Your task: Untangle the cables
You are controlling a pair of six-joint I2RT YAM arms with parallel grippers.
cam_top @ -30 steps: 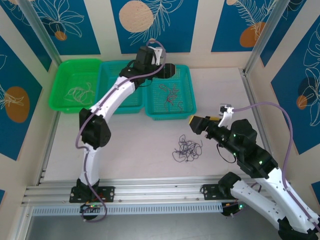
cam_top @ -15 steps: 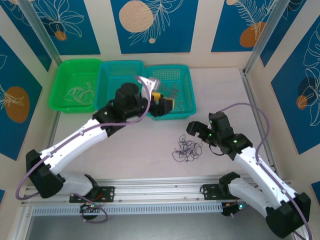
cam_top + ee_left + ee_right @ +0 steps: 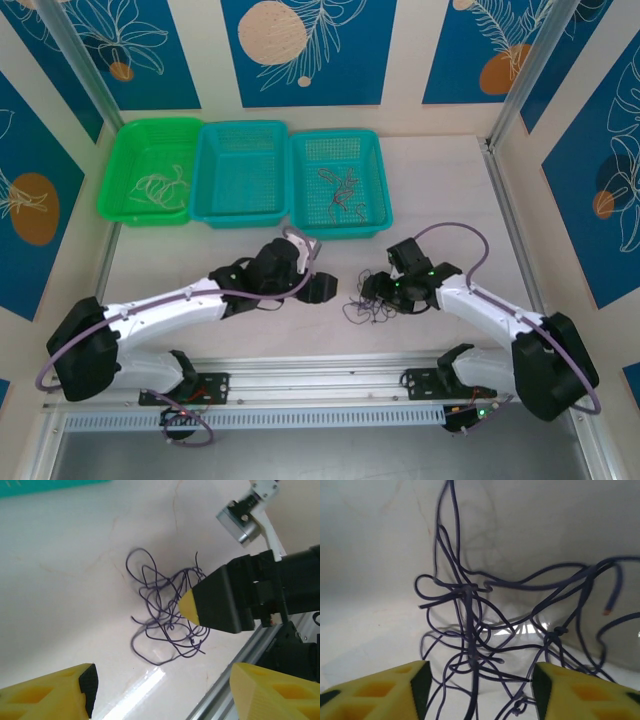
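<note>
1. The left arm has left the baskets at the back and come down low over the pale table (image 3: 450, 180). The left gripper (image 3: 322, 289) now sits just left of the knotted bundle of thin dark wires (image 3: 375, 302). Its yellow-tipped fingers are spread wide with nothing between them.
2. The right arm has dropped from beside the bundle onto it. The right gripper (image 3: 477, 680) has narrowed its jaws, which straddle several strands. A gap remains, and I cannot tell whether any strand is pinched.
3. The bundle lies on the table between the two grippers, well apart from the baskets.
4. My reading is that both arms are converging for the next pull. The dark wires are still knotted, and the middle teal mesh basket (image 3: 240, 170) is bare. The green mesh basket (image 3: 118, 150) holds cream wires (image 3: 160, 188), and the right teal mesh basket (image 3: 370, 160) holds reddish-brown wires (image 3: 340, 190).
5. No brand, label or writing can be read.
</note>
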